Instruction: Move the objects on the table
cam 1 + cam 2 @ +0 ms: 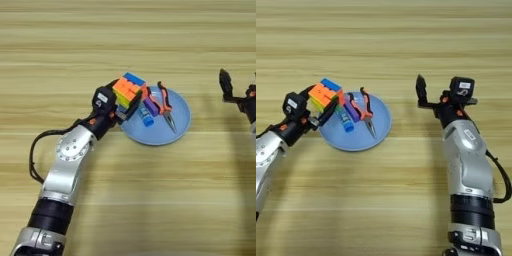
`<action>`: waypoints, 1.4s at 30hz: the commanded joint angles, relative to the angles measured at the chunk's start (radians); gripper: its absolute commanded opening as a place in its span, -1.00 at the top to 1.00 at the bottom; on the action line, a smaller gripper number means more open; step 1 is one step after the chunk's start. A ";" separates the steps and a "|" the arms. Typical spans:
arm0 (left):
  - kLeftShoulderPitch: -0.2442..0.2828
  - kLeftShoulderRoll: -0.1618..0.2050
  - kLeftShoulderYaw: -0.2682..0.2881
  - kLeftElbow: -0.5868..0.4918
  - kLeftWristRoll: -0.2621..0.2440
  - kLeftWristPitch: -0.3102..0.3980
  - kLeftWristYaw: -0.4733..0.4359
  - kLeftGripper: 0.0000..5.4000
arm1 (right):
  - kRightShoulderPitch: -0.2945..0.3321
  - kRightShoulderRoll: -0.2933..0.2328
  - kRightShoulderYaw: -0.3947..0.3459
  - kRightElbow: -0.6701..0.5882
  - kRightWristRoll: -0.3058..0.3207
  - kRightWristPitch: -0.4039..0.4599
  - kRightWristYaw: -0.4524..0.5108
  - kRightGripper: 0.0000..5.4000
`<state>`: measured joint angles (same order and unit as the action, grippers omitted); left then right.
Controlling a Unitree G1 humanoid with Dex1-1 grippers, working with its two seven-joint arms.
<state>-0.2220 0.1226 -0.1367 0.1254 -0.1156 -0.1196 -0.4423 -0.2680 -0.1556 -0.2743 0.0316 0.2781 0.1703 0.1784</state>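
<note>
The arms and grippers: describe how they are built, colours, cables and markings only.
Both arms have silver-grey metal shells with black bands low on the forearm. A black cable loops beside each. Wrist blocks are black with orange accents and a small white label. The left gripper and right gripper have slim black fingers.

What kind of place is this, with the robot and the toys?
Probably a robot practice bench. Two robot arms work over a bare wooden table. The left gripper holds a cube above a blue plate with pliers on it.
</note>
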 commanded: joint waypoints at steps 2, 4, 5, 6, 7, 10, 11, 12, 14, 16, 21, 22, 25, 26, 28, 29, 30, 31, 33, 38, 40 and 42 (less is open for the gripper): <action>-0.060 -0.039 -0.061 0.028 0.021 0.020 -0.021 -0.24 | -0.002 -0.016 -0.030 0.013 0.015 -0.015 -0.013 -1.00; -0.076 -0.056 -0.085 0.046 0.027 0.021 -0.026 -0.24 | 0.000 -0.019 -0.042 0.010 0.016 -0.016 -0.018 -1.00; -0.082 -0.065 -0.097 0.056 0.029 0.021 -0.030 -0.24 | 0.001 -0.021 -0.048 0.008 0.018 -0.016 -0.021 -1.00; -0.088 -0.074 -0.108 0.066 0.031 0.020 -0.033 -0.24 | 0.002 -0.023 -0.053 0.006 0.019 -0.014 -0.023 -1.00; -0.097 -0.087 -0.123 0.082 0.036 0.019 -0.037 -0.24 | 0.003 -0.026 -0.062 0.005 0.021 -0.015 -0.027 -1.00; -0.119 -0.122 -0.157 0.125 0.044 0.017 -0.051 -0.24 | 0.007 -0.037 -0.088 0.007 0.027 -0.019 -0.037 -1.00; -0.124 -0.131 -0.166 0.136 0.047 0.016 -0.054 -0.24 | 0.008 -0.039 -0.095 0.007 0.029 -0.020 -0.039 -1.00; -0.131 -0.141 -0.175 0.151 0.050 0.015 -0.057 -0.24 | 0.010 -0.043 -0.104 0.006 0.033 -0.020 -0.044 -1.00; -0.149 -0.166 -0.200 0.190 0.060 0.010 -0.066 -0.24 | 0.014 -0.052 -0.127 0.010 0.041 -0.025 -0.053 -1.00; -0.163 -0.186 -0.218 0.219 0.067 0.007 -0.072 -0.24 | 0.019 -0.059 -0.143 0.010 0.046 -0.028 -0.059 -1.00; -0.187 -0.244 -0.274 0.284 0.090 -0.006 -0.090 -0.24 | 0.036 -0.066 -0.172 -0.011 0.057 -0.028 -0.076 -1.00; -0.188 -0.256 -0.288 0.296 0.098 -0.008 -0.093 -0.24 | 0.041 -0.068 -0.180 -0.012 0.060 -0.030 -0.078 -1.00; -0.187 -0.280 -0.321 0.322 0.105 -0.011 -0.100 -0.24 | 0.050 -0.071 -0.191 -0.020 0.067 -0.030 -0.085 -1.00; -0.187 -0.285 -0.330 0.329 0.108 -0.014 -0.100 -0.24 | 0.052 -0.072 -0.193 -0.021 0.068 -0.030 -0.087 -1.00; -0.185 -0.299 -0.353 0.341 0.113 -0.016 -0.099 -0.24 | 0.056 -0.073 -0.196 -0.019 0.072 -0.032 -0.089 -1.00; -0.183 -0.306 -0.366 0.345 0.115 -0.016 -0.100 -0.24 | 0.059 -0.073 -0.197 -0.019 0.073 -0.033 -0.090 -1.00; -0.180 -0.310 -0.378 0.347 0.119 -0.016 -0.099 -0.24 | 0.061 -0.073 -0.198 -0.022 0.075 -0.033 -0.092 -1.00; -0.176 -0.314 -0.390 0.347 0.120 -0.016 -0.101 -0.24 | 0.063 -0.073 -0.199 -0.025 0.076 -0.033 -0.094 -1.00; -0.171 -0.316 -0.407 0.348 0.124 -0.017 -0.101 -0.24 | 0.066 -0.072 -0.201 -0.031 0.078 -0.031 -0.097 -1.00; -0.162 -0.321 -0.446 0.362 0.126 -0.021 -0.097 -0.24 | 0.071 -0.068 -0.204 -0.033 0.080 -0.035 -0.103 -1.00; -0.164 -0.320 -0.455 0.378 0.127 -0.025 -0.094 -0.24 | 0.073 -0.066 -0.203 -0.036 0.080 -0.036 -0.106 -1.00; -0.166 -0.321 -0.464 0.397 0.131 -0.030 -0.088 -0.24 | 0.075 -0.064 -0.202 -0.038 0.082 -0.037 -0.109 -1.00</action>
<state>-0.4276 -0.1146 -0.5835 0.4990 -0.0032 -0.1354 -0.5336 -0.1984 -0.2211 -0.4737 0.0054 0.3516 0.1418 0.0733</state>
